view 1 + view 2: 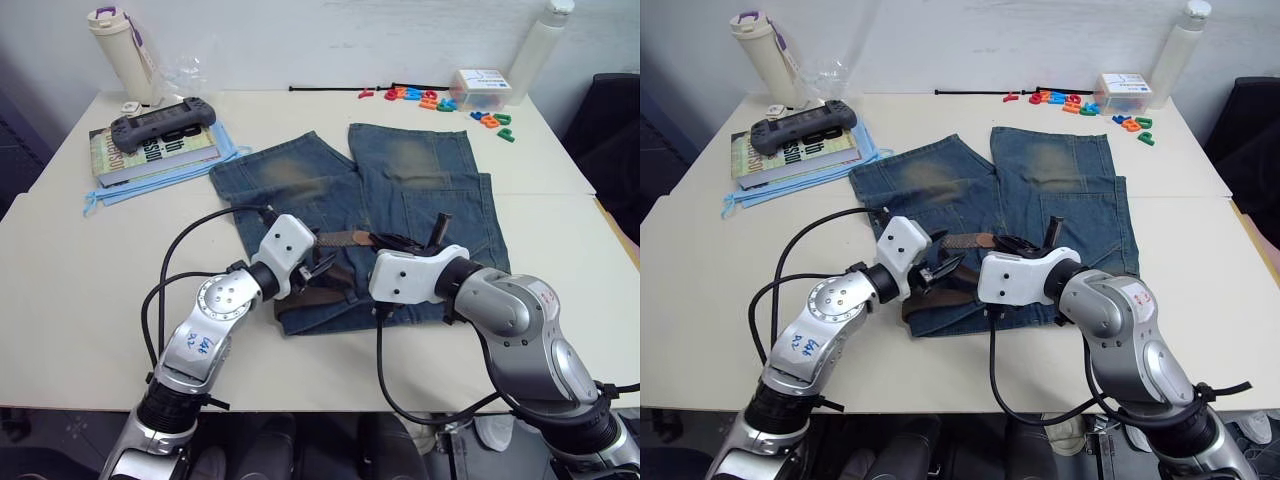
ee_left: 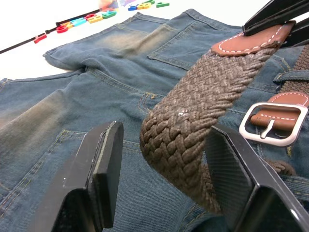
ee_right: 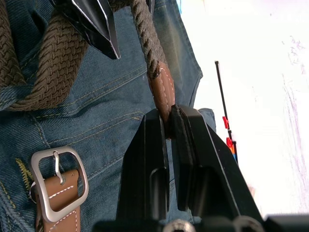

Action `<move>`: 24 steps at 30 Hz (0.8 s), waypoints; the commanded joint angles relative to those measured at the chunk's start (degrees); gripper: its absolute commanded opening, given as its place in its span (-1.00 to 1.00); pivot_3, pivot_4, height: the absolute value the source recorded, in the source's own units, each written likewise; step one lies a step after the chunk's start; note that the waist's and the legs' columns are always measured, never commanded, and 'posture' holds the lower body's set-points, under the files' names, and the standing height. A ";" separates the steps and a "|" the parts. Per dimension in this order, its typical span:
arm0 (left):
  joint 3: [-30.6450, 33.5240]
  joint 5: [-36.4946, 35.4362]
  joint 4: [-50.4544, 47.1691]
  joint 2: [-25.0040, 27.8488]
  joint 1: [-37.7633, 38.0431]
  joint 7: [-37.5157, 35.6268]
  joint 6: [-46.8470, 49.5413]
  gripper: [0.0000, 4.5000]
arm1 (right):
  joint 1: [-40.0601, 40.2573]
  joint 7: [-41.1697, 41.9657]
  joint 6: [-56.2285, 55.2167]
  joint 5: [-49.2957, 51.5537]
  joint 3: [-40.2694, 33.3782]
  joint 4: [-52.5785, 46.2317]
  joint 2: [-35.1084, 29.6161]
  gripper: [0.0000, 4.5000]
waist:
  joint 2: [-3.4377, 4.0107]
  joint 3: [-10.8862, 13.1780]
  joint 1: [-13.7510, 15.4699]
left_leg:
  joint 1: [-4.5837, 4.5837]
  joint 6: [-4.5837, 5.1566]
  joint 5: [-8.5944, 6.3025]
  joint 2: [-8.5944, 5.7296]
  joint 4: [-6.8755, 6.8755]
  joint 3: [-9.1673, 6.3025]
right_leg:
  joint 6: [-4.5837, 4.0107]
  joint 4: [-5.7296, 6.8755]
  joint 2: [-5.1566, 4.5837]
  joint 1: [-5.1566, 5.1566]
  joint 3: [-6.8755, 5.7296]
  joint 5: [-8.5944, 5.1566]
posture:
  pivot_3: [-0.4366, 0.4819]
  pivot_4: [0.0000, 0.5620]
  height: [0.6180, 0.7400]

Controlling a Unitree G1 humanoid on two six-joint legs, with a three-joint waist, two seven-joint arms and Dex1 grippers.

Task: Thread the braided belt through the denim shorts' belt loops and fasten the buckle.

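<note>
Faded denim shorts (image 1: 400,200) lying flat on the table, brown braided belt (image 2: 193,111) arching over the waistband, silver buckle (image 2: 273,123) resting on denim

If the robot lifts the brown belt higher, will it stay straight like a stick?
Probably not. The braided belt already bends over between the left tool and right tool, so it looks floppy. Its metal buckle end would likely dangle.

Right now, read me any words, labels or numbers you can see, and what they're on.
Nothing reads clearly.
Book cover: large print, partly hidden under the game controller.
Plastic box label: too small.
Coloured toy letters: too small.
</note>
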 commanded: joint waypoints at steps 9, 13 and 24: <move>0.02 1.29 -1.72 1.24 0.87 -3.20 -4.21 -0.97 | -0.17 -0.17 0.50 -1.57 -0.61 -3.02 0.71 -1.00 | 0.00 0.00 -0.02 | 0.00 0.00 0.00 0.00 0.00 0.00 | 0.00 0.00 0.00 0.00 0.00 0.00 | -0.05 -0.47 -0.41; 1.44 -0.58 -2.24 0.30 1.65 -3.89 -3.96 -0.97 | 0.18 -0.36 0.72 -1.44 -0.60 -3.48 1.28 -1.00 | 0.00 0.00 -0.04 | 0.00 0.00 0.00 0.00 0.00 0.00 | 0.00 0.00 0.00 0.00 0.00 0.00 | -0.05 -0.47 -0.41; 12.98 -16.35 -0.76 -4.28 3.09 -7.51 3.59 -1.00 | 0.45 -1.16 9.50 2.74 -6.06 -7.04 8.68 0.05 | 0.00 0.00 -0.09 | 0.02 -0.02 0.01 0.01 0.01 -0.01 | 0.00 0.03 0.02 -0.01 -0.01 0.00 | -0.05 -0.47 -0.41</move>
